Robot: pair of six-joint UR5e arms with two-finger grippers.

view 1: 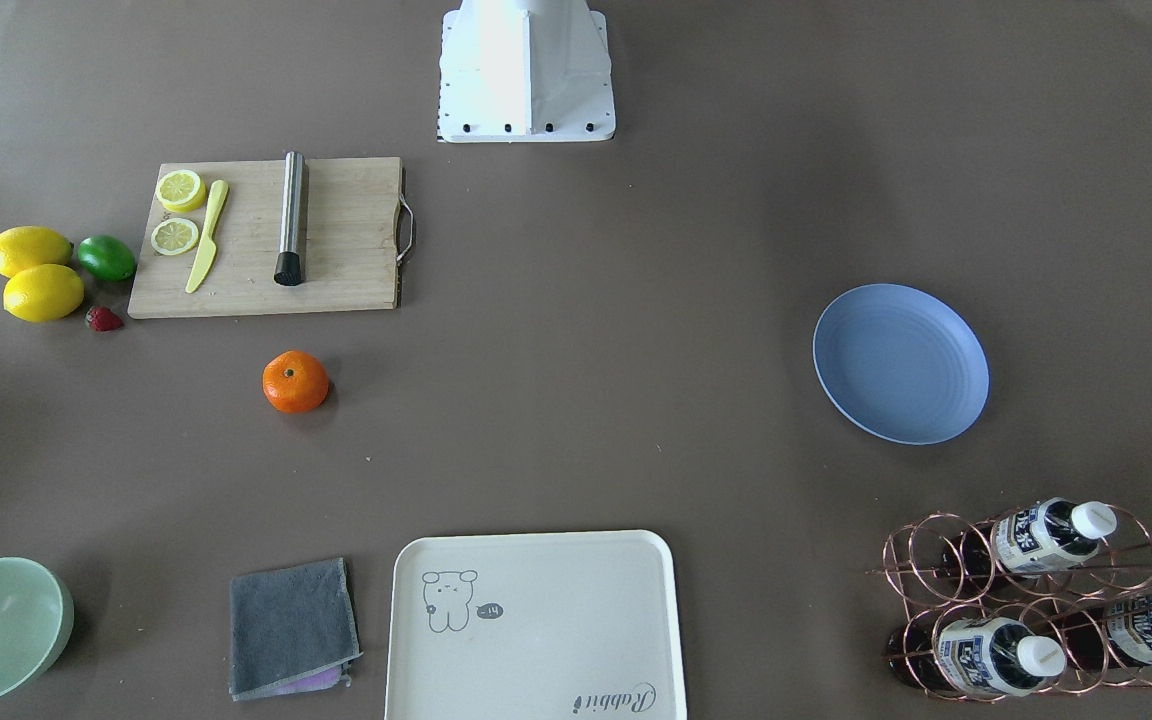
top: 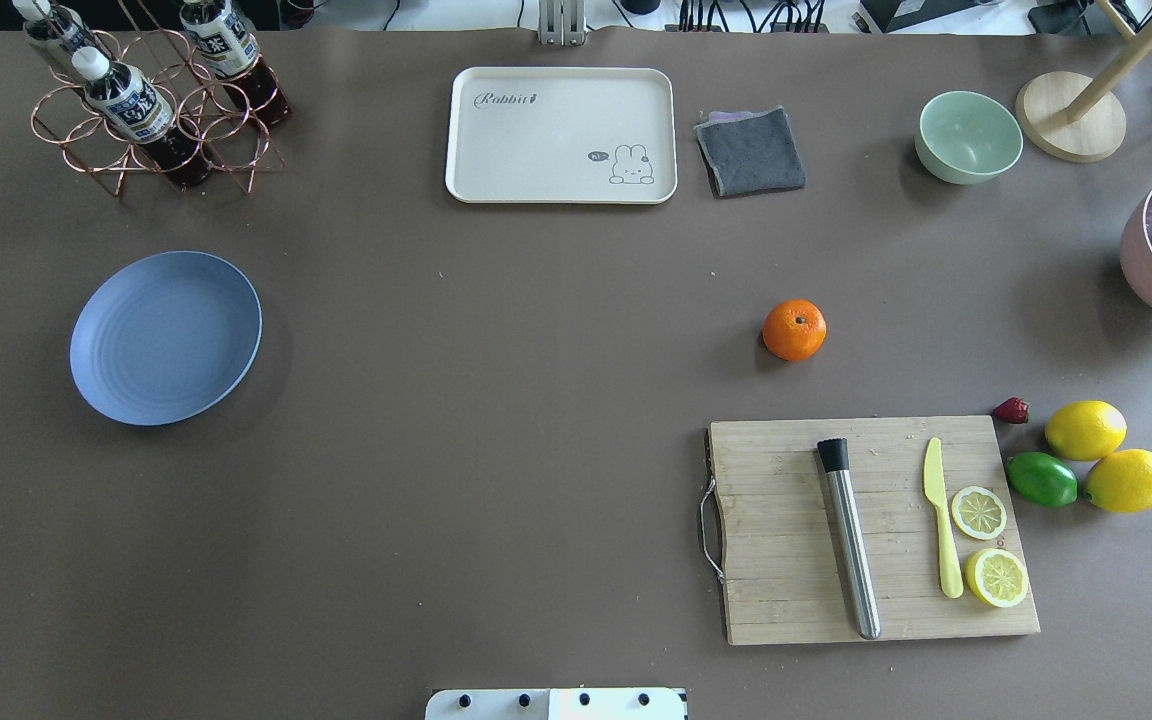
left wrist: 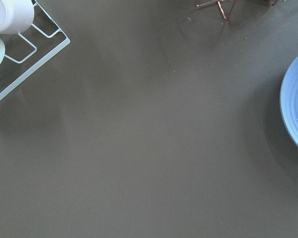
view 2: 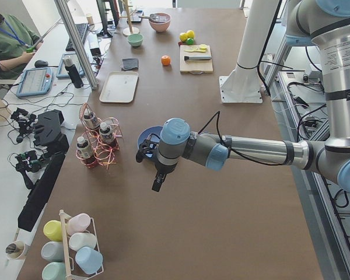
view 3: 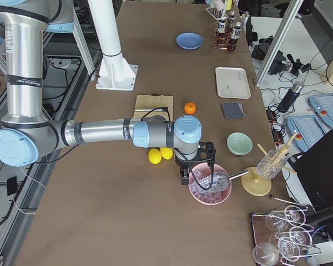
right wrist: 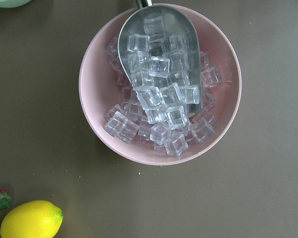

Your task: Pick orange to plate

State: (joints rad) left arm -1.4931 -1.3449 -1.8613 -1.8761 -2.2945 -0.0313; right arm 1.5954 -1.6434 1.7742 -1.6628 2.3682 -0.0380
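The orange (top: 794, 330) lies alone on the brown table, just beyond the cutting board (top: 871, 528); it also shows as orange (view 1: 296, 381). The periwinkle plate (top: 166, 337) sits bare on the table's other half, plate (view 1: 901, 363). My left gripper (view 2: 156, 185) hangs near the plate's end of the table; its wrist view catches the plate rim (left wrist: 295, 104) and parts of two racks. My right gripper (view 3: 184, 177) hovers over a pink bowl of ice (right wrist: 159, 84), far from the orange. Both grippers show only in the side views, and both are open.
On the cutting board lie a steel rod, a yellow knife and lemon slices. Two lemons (top: 1106, 455), a lime and a strawberry sit beside it. A cream tray (top: 561, 135), grey cloth, green bowl (top: 969, 135) and copper bottle rack (top: 151, 95) line the far edge.
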